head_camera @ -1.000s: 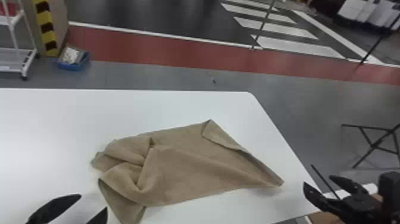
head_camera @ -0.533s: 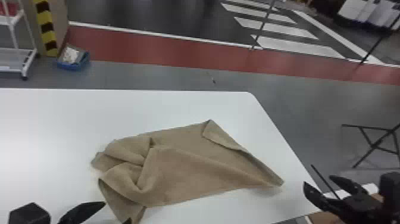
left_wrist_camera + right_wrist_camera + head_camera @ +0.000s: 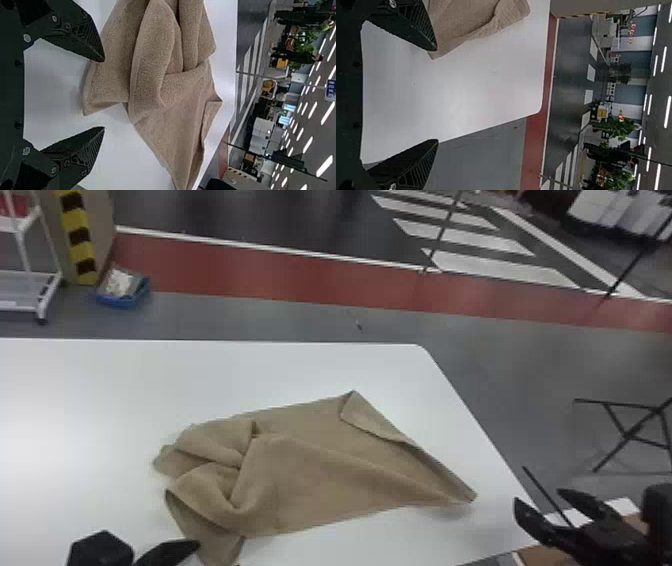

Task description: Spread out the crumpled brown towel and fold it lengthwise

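Observation:
The crumpled brown towel (image 3: 320,470) lies on the white table, bunched in folds at its left end and flatter toward the right, with a flap turned over along its far right edge. At the towel's near left corner is my left gripper (image 3: 218,554), open at the bottom edge. In the left wrist view, the towel (image 3: 170,95) lies beyond the parted fingers of the left gripper (image 3: 103,94). My right gripper (image 3: 539,496) stands open off the towel's right corner, by the table's right edge. In the right wrist view, one finger of the right gripper (image 3: 435,95) overlaps the towel's corner (image 3: 462,23).
The white table (image 3: 125,380) has bare surface behind and left of the towel; its right edge slants down toward my right gripper. On the floor beyond are a blue bin (image 3: 122,292) and a white cart (image 3: 30,275). A black folding stand (image 3: 625,430) is at the right.
My left gripper has shifted to the right and nearer the bottom edge of the head view, closer to the towel's near left corner. The towel and my right gripper have stayed put.

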{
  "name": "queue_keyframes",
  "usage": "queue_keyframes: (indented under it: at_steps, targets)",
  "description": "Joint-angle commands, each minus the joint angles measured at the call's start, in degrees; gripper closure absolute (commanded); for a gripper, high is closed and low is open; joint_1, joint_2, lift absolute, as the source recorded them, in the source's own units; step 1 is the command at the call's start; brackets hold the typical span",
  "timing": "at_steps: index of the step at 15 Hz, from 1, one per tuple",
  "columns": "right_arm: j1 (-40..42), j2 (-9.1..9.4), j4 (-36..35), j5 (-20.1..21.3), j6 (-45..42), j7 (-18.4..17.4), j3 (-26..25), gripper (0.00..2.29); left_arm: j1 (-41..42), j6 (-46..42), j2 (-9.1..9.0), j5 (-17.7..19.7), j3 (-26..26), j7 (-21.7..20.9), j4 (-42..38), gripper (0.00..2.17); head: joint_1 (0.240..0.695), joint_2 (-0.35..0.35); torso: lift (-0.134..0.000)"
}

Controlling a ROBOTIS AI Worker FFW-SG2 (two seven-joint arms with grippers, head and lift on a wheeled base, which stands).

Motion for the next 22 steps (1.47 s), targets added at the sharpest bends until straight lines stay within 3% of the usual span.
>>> queue_keyframes:
  at_steps: [1, 3, 6, 8, 9, 12, 15, 17, 20, 22]
  targets:
    - [-0.1, 0.05, 0.4, 0.0, -0.1, 0.0, -0.1, 0.06, -0.6, -0.4, 0.07, -1.0, -1.9, 2.0, 0.7, 0.39, 0.695, -0.350, -0.125]
    - [-0.1, 0.05, 0.6, 0.0, -0.2, 0.0, -0.2, 0.06, -0.8, -0.7, 0.07, -1.3, -2.2, 2.8, 0.9, 0.43, 0.695, -0.350, -0.125]
    - [-0.1, 0.05, 0.7, -0.2, -0.4, 0.0, -0.3, 0.06, -1.0, -1.6, 0.07, -3.0, -3.1, 3.3, 1.8, 0.72, 0.695, -0.350, -0.125]
    - [-0.1, 0.05, 0.8, -0.4, -0.8, -0.1, -0.3, 0.06, -1.0, -1.6, 0.07, -3.7, -3.2, 4.3, 1.9, 1.39, 0.695, -0.350, -0.125]
    - [-0.2, 0.05, 0.9, -0.4, -1.3, -0.2, -0.1, 0.07, -1.0, -1.6, 0.07, -3.8, -3.0, 4.2, 1.6, 1.52, 0.695, -0.350, -0.125]
    - [-0.8, 0.05, 0.7, 0.9, -3.2, -0.5, 4.1, 0.07, -0.8, -1.6, 0.07, -3.9, -2.5, 3.6, 0.7, 1.56, 0.695, -0.350, -0.125]
    - [-2.0, 0.05, 0.9, 14.7, -12.2, 0.4, 11.8, 0.08, -0.3, -1.4, 0.07, -4.3, -2.5, 3.2, -0.5, 1.56, 0.695, -0.350, -0.125]
    - [-1.7, -2.02, 0.9, 23.7, -22.2, 3.2, 13.4, 0.08, -0.2, -1.4, 0.07, -4.4, -2.5, 3.1, -0.6, 1.56, 0.695, -0.350, -0.125]
    - [1.2, -6.94, 1.3, 32.3, -28.9, 4.4, 15.1, 0.10, -0.4, -1.4, -0.02, -4.5, -2.2, 3.1, -0.6, 1.56, 0.695, -0.350, -0.125]
    - [1.5, -7.82, 1.3, 35.7, -28.9, 5.9, 15.9, 0.18, -0.8, -1.3, 0.07, -4.5, -2.3, 3.1, -0.5, 1.56, 0.695, -0.350, -0.125]
